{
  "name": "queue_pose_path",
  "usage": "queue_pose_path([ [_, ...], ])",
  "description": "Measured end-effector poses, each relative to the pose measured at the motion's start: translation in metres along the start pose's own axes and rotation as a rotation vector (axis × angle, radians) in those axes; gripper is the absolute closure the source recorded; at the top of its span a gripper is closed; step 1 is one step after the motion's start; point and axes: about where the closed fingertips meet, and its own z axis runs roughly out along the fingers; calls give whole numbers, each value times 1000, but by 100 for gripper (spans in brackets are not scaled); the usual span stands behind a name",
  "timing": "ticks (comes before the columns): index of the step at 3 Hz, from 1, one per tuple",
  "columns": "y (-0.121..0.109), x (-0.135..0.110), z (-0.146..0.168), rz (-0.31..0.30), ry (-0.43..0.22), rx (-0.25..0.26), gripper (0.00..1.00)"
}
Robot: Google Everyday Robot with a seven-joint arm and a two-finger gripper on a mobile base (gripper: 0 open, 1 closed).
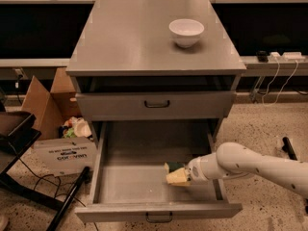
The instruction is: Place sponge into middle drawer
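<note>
Down in the middle drawer (126, 183), toward the tabletop's (134, 42) front-right corner, the gripper (179, 176) releases the sponge (171, 168). Smooth grey floor lies open leftward

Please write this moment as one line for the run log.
end effector: low in open middle drawer | sponge: at end effector tip | white bowl: on top

A white bowl (186, 32) stands on the grey cabinet top (134, 42), toward its right rear. Left of the cabinet, on the speckled floor (260, 124) — an open cardboard box (45, 105). White cables (279, 81) hang at right. The gripper (177, 176) sits low, well below the bowl.
</note>
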Motion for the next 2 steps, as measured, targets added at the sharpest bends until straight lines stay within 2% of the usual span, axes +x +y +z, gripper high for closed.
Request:
queue_pose_path([
  [2, 0, 0, 0, 0, 0, 0, 11],
])
